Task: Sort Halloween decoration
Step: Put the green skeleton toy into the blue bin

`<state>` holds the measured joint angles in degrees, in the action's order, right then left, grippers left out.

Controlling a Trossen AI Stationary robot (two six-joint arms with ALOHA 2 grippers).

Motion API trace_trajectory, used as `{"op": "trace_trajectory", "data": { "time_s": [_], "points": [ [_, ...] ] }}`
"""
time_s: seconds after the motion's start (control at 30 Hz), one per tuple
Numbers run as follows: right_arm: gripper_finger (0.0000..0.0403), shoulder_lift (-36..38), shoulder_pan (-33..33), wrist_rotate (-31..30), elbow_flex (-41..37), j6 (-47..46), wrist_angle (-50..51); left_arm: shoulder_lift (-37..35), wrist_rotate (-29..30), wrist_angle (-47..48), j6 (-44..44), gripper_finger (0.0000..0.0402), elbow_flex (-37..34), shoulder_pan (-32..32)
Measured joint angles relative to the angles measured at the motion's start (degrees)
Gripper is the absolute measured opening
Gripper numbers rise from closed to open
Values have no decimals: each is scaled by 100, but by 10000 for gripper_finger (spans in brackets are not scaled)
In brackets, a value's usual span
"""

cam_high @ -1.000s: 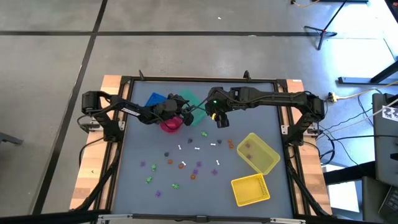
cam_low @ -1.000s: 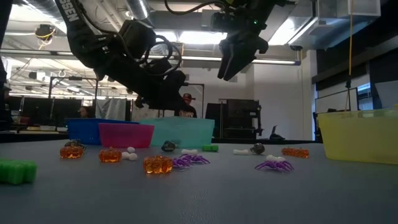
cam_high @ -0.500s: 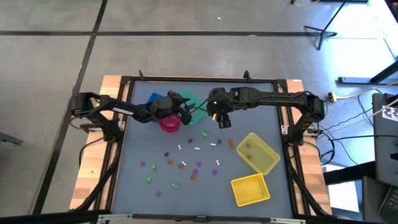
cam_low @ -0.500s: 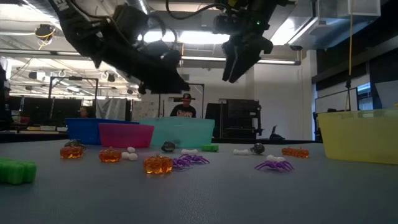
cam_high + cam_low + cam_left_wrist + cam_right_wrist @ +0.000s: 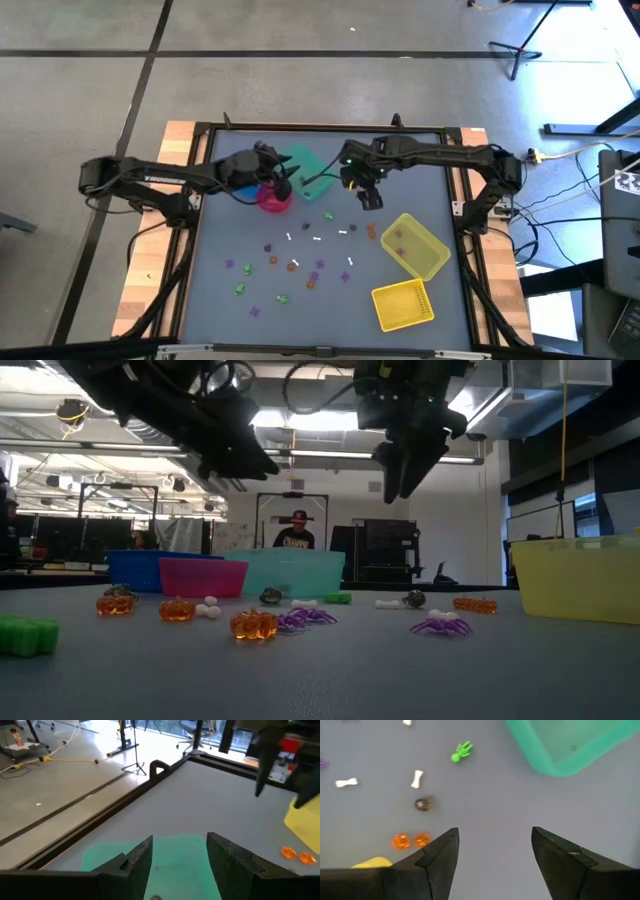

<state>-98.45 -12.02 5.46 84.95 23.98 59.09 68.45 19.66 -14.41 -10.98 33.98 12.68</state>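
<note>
Left claw (image 5: 284, 180) rose; right claw (image 5: 370, 198) shifted toward open table (image 5: 440, 170).

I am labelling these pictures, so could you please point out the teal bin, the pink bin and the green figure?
teal bin (image 5: 560, 750), right wrist view, inside floor.
pink bin (image 5: 195, 577), low view, front wall.
green figure (image 5: 461, 751), right wrist view, body.

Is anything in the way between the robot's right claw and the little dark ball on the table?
Nothing visible. The right gripper hangs open above bare table, and the dark ball lies in the open beside two white bones.
</note>
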Motion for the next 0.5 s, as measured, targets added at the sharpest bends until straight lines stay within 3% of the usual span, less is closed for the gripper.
{"op": "trace_trajectory", "data": {
  "time_s": [0.23,0.5],
  "points": [
    [248,114,-161,261,-787,-428,-205,-256,18,501,-53,170,0,-277],
    [248,127,-152,279,-1653,-849,-1433,-249,33,524,-59,170,0,-486]
  ]
}}
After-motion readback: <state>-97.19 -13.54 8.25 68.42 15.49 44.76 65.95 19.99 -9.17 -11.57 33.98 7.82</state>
